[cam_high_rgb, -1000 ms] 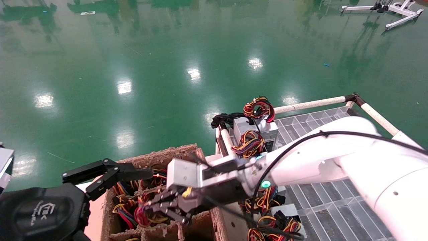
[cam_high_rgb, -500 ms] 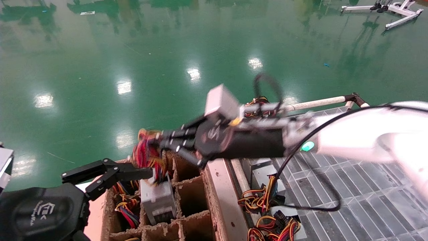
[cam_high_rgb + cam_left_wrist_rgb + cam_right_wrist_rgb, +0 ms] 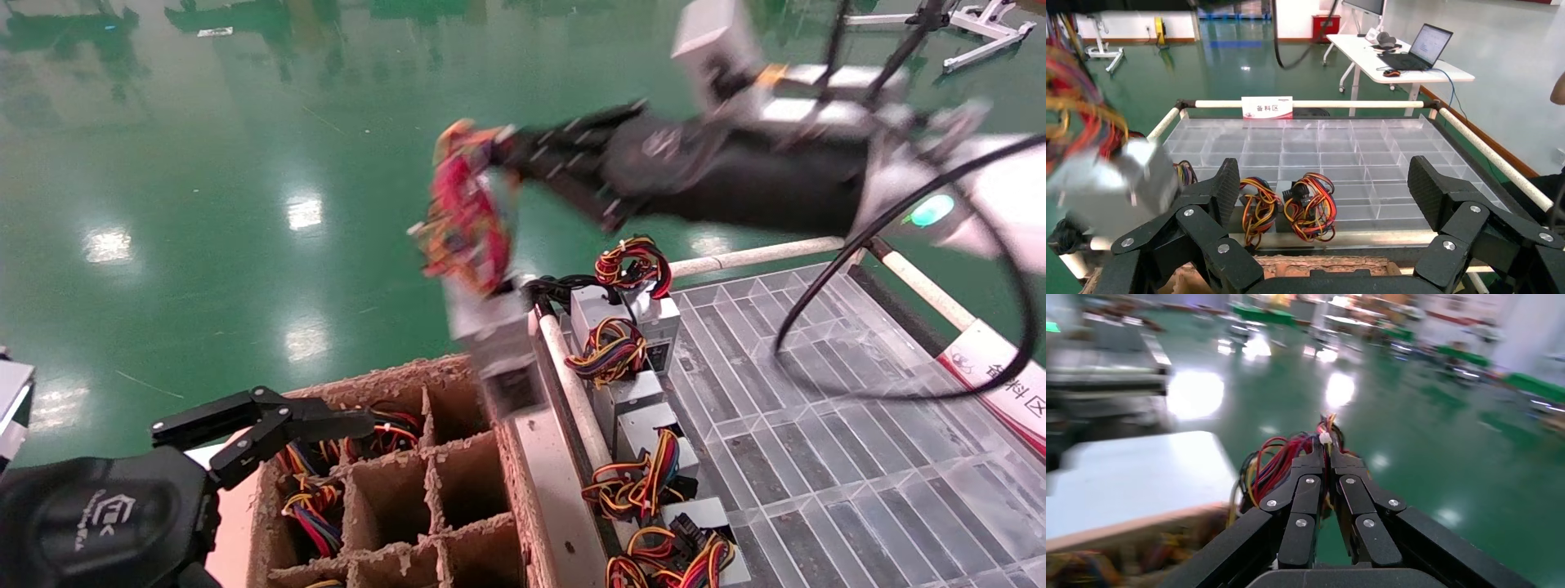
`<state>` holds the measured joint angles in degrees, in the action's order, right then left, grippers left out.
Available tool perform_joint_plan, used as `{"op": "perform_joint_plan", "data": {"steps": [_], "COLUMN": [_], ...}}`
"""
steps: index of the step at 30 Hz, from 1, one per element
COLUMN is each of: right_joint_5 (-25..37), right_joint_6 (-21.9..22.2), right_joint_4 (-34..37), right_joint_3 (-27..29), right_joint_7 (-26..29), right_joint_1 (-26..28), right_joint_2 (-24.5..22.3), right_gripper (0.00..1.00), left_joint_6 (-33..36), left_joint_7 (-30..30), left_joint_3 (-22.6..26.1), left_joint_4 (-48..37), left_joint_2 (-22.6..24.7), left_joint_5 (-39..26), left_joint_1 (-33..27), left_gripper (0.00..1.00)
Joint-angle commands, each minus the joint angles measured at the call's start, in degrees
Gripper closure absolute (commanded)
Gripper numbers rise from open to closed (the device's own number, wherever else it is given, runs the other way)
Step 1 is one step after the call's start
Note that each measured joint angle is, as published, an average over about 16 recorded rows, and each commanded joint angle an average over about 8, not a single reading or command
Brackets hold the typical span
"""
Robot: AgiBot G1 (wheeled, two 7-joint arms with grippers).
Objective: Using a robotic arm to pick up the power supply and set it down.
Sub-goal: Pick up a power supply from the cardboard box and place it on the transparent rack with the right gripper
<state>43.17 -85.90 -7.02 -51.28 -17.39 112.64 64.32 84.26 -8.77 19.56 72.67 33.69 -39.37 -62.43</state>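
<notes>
I have the right gripper (image 3: pixel 511 155) raised high above the far edge of the cardboard divider box (image 3: pixel 392 490), its fingers pressed together on the red wire bundle (image 3: pixel 466 208) of the power supply (image 3: pixel 498 343). The right wrist view confirms it: the fingers (image 3: pixel 1306 496) meet with red and yellow wires pinched between them. I judge the hold is on the wires because the metal body is too broad for the jaws and sat deep in a cell. The power supply hangs below the bundle, clear of the box, just over the white rail (image 3: pixel 572 392) at the near-left edge of the clear grid tray (image 3: pixel 817 457). It appears tilted and swinging, so I note a risk of it striking the rail or slipping on the tie. Other grey supplies (image 3: pixel 625 314) stand in a row along that tray edge, which I take as the intended set-down area. The left gripper (image 3: pixel 270 425) is parked at the left side of the divider box, fingers spread wide and holding nothing, as the left wrist view shows.
</notes>
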Motion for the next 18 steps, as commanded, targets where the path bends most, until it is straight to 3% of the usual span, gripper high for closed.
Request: {"op": "perform_joint_plan", "data": {"steps": [1,7,18], "right_joint_5": [0.1,2.8,9.6], "right_joint_6": [1.3,6.4,8.1], "right_joint_4": [1.9,4.7,6.5], "right_joint_3": [0.0,-1.6,-6.2], "right_joint_7": [0.3,0.0,1.2], "right_joint_1": [1.8,7.8,13.3], "right_joint_2": [-1.0,-3.6,-6.7], "right_gripper": [1.0,1.0,1.0], "left_joint_6": [0.0,0.0,0.0], "left_joint_7": [0.0,0.0,0.0], "left_joint_3": [0.0,0.0,0.0], "left_joint_4": [0.0,0.0,0.0], "left_joint_2": [0.0,0.0,0.0], "left_joint_5": [0.0,0.0,0.0], "left_joint_1": [0.0,0.0,0.0], "left_gripper": [0.0,0.0,0.0]}}
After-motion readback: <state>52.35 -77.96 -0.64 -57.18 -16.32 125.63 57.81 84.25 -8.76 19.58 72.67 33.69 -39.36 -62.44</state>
